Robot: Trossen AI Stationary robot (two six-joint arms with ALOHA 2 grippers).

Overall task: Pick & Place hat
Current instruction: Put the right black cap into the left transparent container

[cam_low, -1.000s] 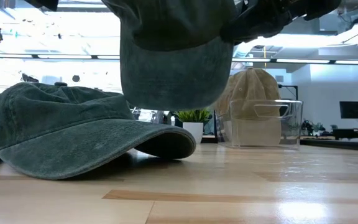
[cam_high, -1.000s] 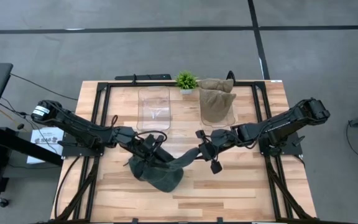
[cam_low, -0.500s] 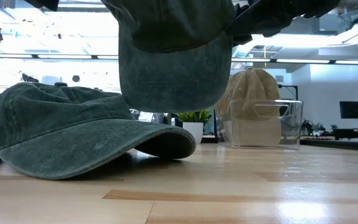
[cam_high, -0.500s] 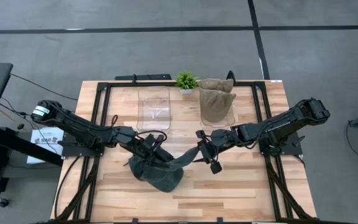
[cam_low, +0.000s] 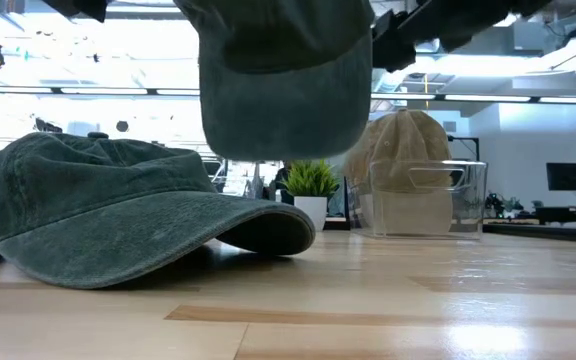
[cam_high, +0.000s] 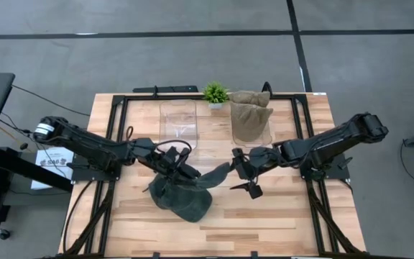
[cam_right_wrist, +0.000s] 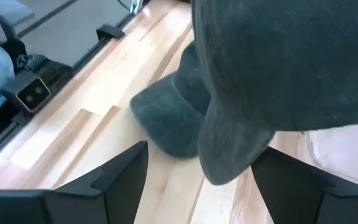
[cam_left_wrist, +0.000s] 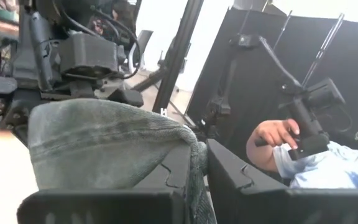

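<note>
Left hand (cam_high: 180, 171) grips the lifted hat (cam_high: 208, 177) (brim toward the spread-fingered right hand (cam_high: 244, 180)).

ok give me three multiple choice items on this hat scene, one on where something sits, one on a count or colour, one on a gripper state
1. Where is the tan hat?
A. in the clear bin at the table's back
B. flat on the front edge
C. on the floor

2. How many dark green hats show?
A. one
B. two
C. four

3. What is the right gripper doing?
A. clamped on the plant
B. shut on the tan hat
C. open, beside the lifted hat's brim

Answers:
1 A, the tan hat stands in the clear bin beside the small plant.
2 B, one hat lies on the table and another hangs above it.
3 C, its fingers are spread apart, while the left gripper pinches the lifted hat.
</note>
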